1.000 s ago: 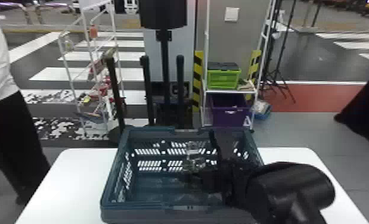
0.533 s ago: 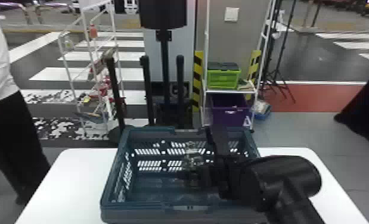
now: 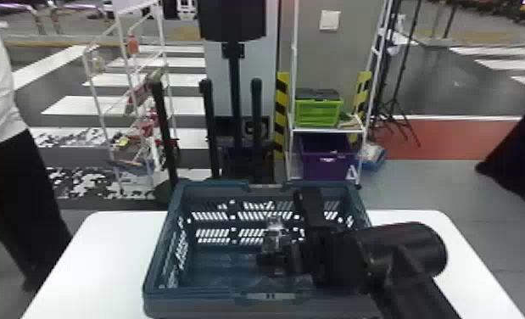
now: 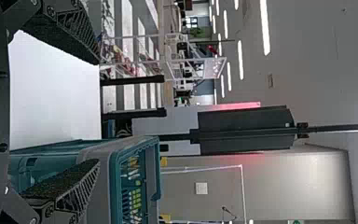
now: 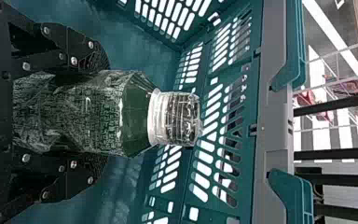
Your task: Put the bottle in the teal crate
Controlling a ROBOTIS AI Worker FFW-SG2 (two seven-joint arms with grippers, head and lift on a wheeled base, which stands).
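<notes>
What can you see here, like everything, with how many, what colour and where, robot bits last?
Bottle: one, clear with a greenish look, upright inside the teal crate
Teal crate: one, teal and grey, on the table
Table: one, white, under the crate
Black stand: one, black, behind the table
Shelf unit: one, white, behind to the right
Green box: one, green, dark top, on the shelf unit
Purple box: one, purple, below the green box
Rack: one, white, behind to the left
Right gripper: one, black, jaws closed on the bottle
Left gripper: one, black, facing out across the room, jaws apart
</notes>
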